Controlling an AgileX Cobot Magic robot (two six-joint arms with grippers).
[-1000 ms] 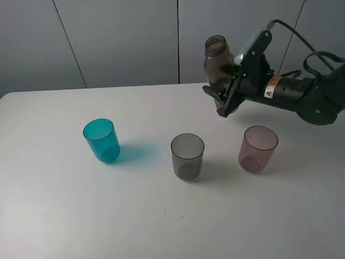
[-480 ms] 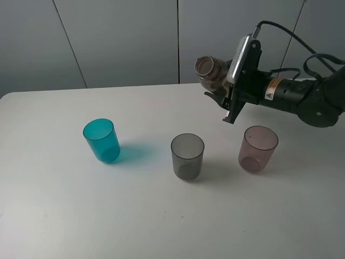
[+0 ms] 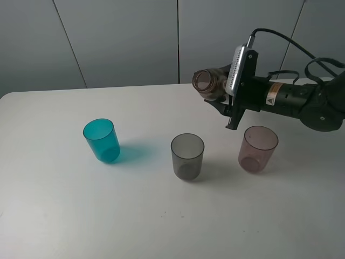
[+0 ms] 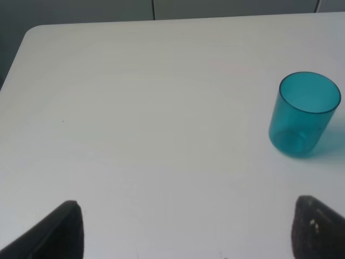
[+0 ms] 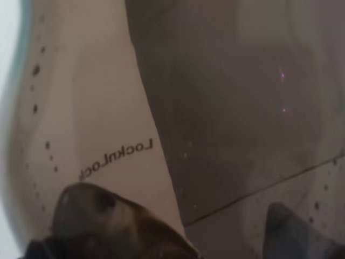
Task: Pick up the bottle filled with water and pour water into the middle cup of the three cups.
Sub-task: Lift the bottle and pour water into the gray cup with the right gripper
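My right gripper (image 3: 222, 96) is shut on the brownish bottle (image 3: 207, 81), held in the air behind and a little right of the grey middle cup (image 3: 187, 156). The bottle lies tipped almost flat, its open mouth facing left. No stream of water shows from it. Its translucent wall (image 5: 226, 97) fills the right wrist view. On the white table (image 3: 161, 226) the three cups stand upright in a row: teal cup (image 3: 101, 140) on the left, grey in the middle, pinkish cup (image 3: 258, 149) on the right. My left gripper (image 4: 186, 229) is open, away from the teal cup (image 4: 304, 114).
The right arm (image 3: 302, 100) and its cable reach in from the right above the pinkish cup. Grey wall panels stand behind the table's far edge. The left gripper does not show in the high view.
The right wrist has rolled and the bottle has gone from upright to almost flat, its mouth swinging left and lower. The cups have not moved.
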